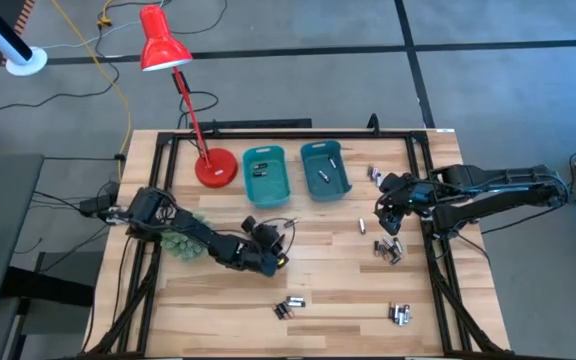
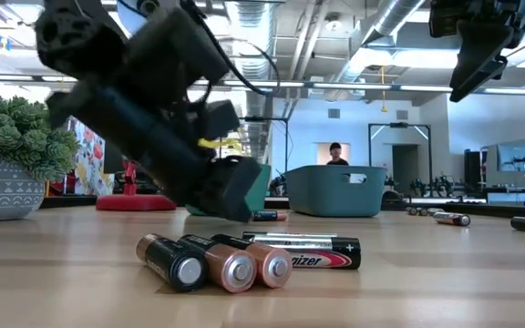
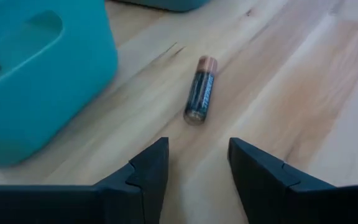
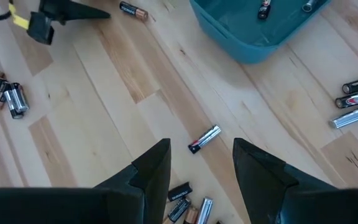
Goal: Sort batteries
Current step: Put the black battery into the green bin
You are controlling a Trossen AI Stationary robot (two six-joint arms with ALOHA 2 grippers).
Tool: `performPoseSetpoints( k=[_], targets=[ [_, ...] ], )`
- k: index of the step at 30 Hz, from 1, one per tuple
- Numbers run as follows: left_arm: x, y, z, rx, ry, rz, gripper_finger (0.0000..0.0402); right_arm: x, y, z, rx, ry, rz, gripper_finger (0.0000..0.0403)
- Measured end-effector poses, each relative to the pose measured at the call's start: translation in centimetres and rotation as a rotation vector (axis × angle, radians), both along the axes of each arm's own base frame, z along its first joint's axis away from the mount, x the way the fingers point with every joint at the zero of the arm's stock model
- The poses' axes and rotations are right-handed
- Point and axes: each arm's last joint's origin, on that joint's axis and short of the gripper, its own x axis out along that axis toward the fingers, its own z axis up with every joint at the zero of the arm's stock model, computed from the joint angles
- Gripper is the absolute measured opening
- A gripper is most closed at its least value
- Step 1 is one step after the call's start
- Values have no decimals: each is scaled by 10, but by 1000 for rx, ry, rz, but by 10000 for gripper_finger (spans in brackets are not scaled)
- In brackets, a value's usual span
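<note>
A black battery with a copper end (image 3: 201, 91) lies alone on the wood beside the left teal bin (image 3: 36, 68). My left gripper (image 3: 197, 158) stands open low over the table just short of it, fingers slanting down, touching nothing. In the low view that battery (image 2: 270, 216) lies just past the left gripper (image 2: 235, 187). More batteries lie in clusters near the front edge (image 1: 288, 307), (image 1: 400, 313) and at the right (image 1: 388, 248). My right gripper (image 4: 201, 165) hangs open high above a silver battery (image 4: 204, 138). The right teal bin (image 4: 260, 25) holds a few batteries.
Two teal bins (image 1: 266, 172), (image 1: 325, 168) stand at the table's far middle, with a red desk lamp (image 1: 213, 165) to their left. A green spiky plant in a pot (image 2: 7, 155) sits under the left arm. A person (image 2: 335, 153) stands in the room behind.
</note>
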Motion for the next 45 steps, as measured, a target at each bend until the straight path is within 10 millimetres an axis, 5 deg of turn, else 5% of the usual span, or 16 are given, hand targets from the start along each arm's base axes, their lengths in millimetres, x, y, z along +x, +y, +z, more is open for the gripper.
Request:
performPoseSetpoints(
  k=[16,25,30,36,45],
  targets=[
    [22,45,-6,-67,37,-186,159,0,0,0,2,0,-3,189],
    [23,46,-8,-127,75,-307,40,0,0,0,14,-4,-22,189],
    [23,43,0,-131,66,-328,40,0,0,0,18,-6,-28,189],
    [14,44,29,-137,111,-399,40,0,0,0,22,-7,-34,189],
    [-23,64,115,-123,105,-384,40,1,-3,1,25,-29,-117,189]
  ],
)
